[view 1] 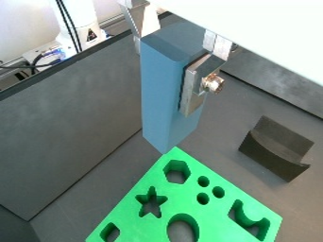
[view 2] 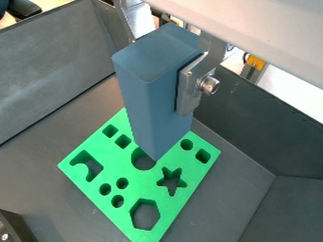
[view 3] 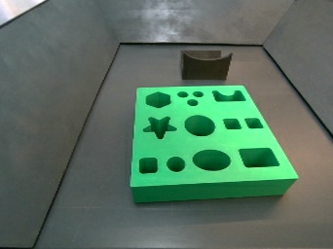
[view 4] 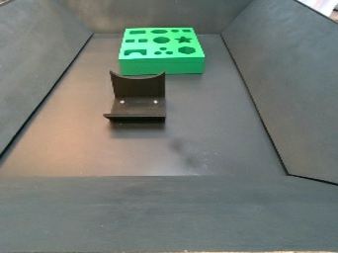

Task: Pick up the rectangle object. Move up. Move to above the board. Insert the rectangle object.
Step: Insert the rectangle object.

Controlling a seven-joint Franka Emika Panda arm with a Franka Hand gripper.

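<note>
The board lies flat on the dark floor, its cut-outs empty in both side views; the fixture stands apart from it. In both wrist views the gripper hangs above the board, fingers clamped on the upright rectangle object, clear of the board

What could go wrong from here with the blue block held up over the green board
The gripper holds the rectangle object high above the board, out of both side views, so alignment is hard to judge. The board has many cut-outs; coming down off the matching one could jam the block on the green surface. The fingers grip only near the top, so contact might tilt it.
</note>
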